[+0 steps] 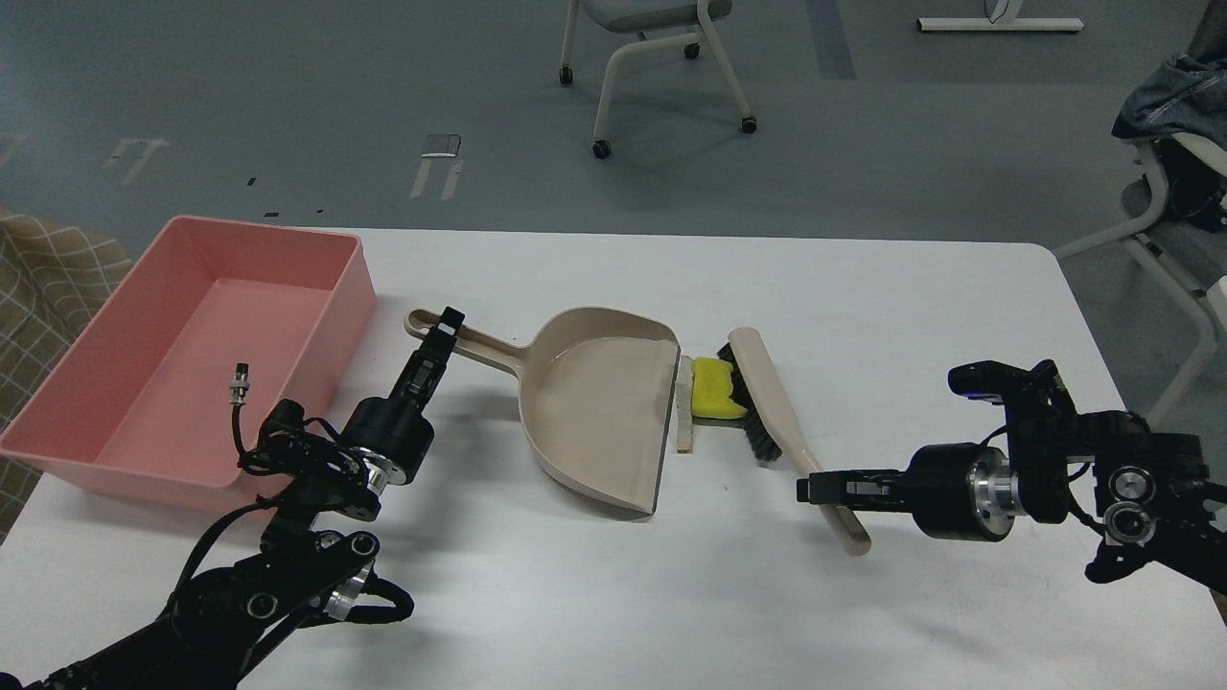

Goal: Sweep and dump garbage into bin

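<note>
floor (288, 86): grey, tape marks far left
table (863, 316): white, rounded corner
chair (652, 57): white legs on castors, beyond table centre
second chair (1165, 211): right edge, denim cloth (1174, 96) on it
checked fabric (48, 278): tan, left edge
light: even, soft shadows

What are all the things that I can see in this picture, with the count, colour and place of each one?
bin: 1, pink, table's left end
dustpan: 1, beige, table's middle, mouth facing right
sponge scrap: 1, yellow, between dustpan mouth and brush bristles
strip: 1, whitish-beige, along the dustpan's mouth edge
brush: 1, beige with black bristles, right of the scrap
table: 1, white
chairs: 2 partly seen, white frames, on the floor behind and at right
left gripper: 1, black, at the dustpan handle
right gripper: 1, black, at the brush handle
</note>
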### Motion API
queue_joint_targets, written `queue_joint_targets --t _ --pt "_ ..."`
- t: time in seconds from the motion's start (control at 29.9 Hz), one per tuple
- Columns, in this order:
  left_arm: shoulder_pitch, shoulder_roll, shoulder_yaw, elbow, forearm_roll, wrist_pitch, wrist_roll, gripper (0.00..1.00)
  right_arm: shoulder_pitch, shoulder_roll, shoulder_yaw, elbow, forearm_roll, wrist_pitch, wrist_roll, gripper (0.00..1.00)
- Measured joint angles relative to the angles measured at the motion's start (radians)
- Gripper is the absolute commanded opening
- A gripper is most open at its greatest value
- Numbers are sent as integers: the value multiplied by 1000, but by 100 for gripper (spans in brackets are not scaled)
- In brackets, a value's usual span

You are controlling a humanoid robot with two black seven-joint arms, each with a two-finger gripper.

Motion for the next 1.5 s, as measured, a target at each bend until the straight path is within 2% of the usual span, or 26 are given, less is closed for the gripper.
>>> queue_joint_targets --t 0.4,0.74,1.27,1.5 --pt "1 -2 -1 -1 1 0 0 0 34 106 -4 -16 29 0 12 0" --pt "3 0 -1 -1 1 0 0 0 30 148 24 -16 38 0 13 0" --pt "6 -2 -10 0 -16 0 -1 0 70 140 113 -7 58 0 12 0" --pt "7 -19 -19 -1 -83 0 -1 0 99 91 131 -15 77 0 11 0"
